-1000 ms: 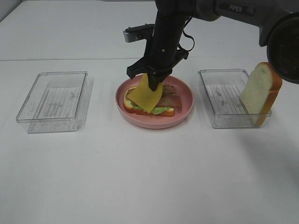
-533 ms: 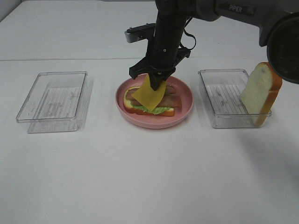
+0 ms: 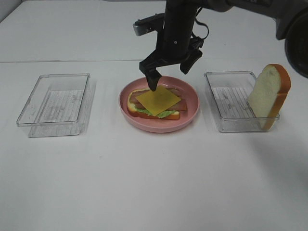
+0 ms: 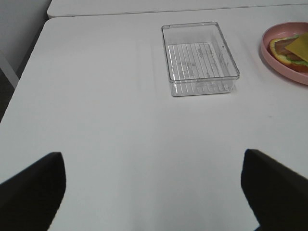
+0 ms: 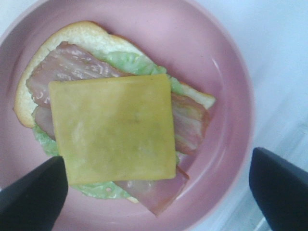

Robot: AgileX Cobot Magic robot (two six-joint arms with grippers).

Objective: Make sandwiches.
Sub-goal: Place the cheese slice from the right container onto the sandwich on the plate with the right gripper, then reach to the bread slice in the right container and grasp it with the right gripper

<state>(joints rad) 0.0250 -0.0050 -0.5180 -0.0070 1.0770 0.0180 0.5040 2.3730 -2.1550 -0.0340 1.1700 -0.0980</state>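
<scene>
From above, the right tool (image 3: pixel 168 72) hangs spread over the sandwiches (image 3: pixel 155 103) on the pink plate (image 3: pixel 191 107), mid-desk; a bread slice (image 3: pixel 269 95) leans in the right tray (image 3: pixel 231 103). Only the left wrist view shows the left tool (image 4: pixel 154 187) spread wide above bare desk (image 4: pixel 120 125), nearer than the left tray (image 4: pixel 199 57); the right wrist view shows cheese (image 5: pixel 113 127) covering bacon (image 5: pixel 192 125) and lettuce (image 5: pixel 130 62).

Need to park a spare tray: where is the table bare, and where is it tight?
Bare: the wide table front, below both trays and the pink plate. Also the gap between left tray and plate. Tight: plate to right tray, under the open right gripper; bread slice leans there.
</scene>
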